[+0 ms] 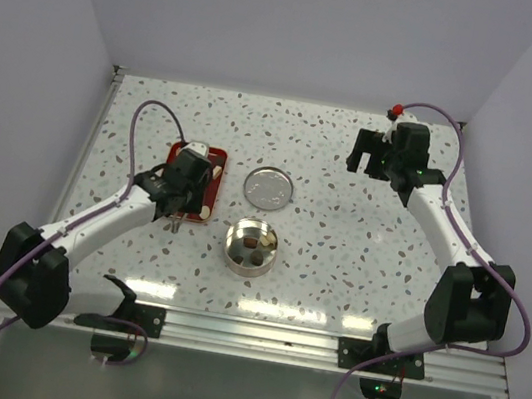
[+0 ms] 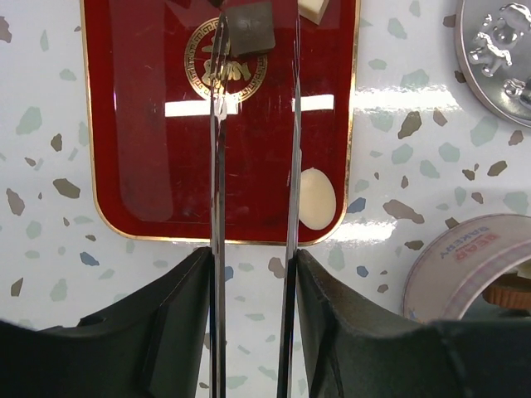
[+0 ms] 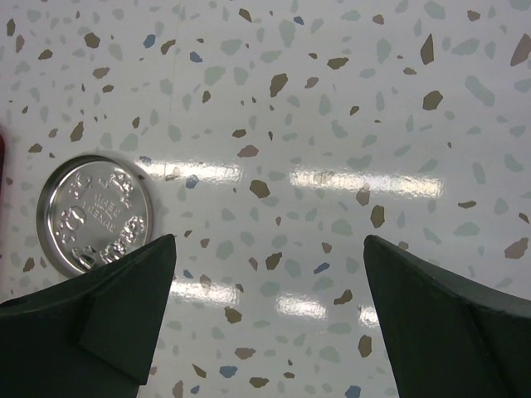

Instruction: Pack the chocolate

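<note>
Left wrist: chocolate [image 2: 317, 199] on tray [image 2: 149, 166]

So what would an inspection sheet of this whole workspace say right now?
Surface: speckled white table, glossy.
Job's things: open round tin with chunks inside; red tray holding a dark chunk and a cream piece.
Clutter: tin lid lying flat beyond the tin.
Pincers: left pincer over the tray, blades apart around the dark chunk; right pincer open above bare table.
Cables: purple cables looped along both arms.
Surroundings: plain pale walls.
</note>
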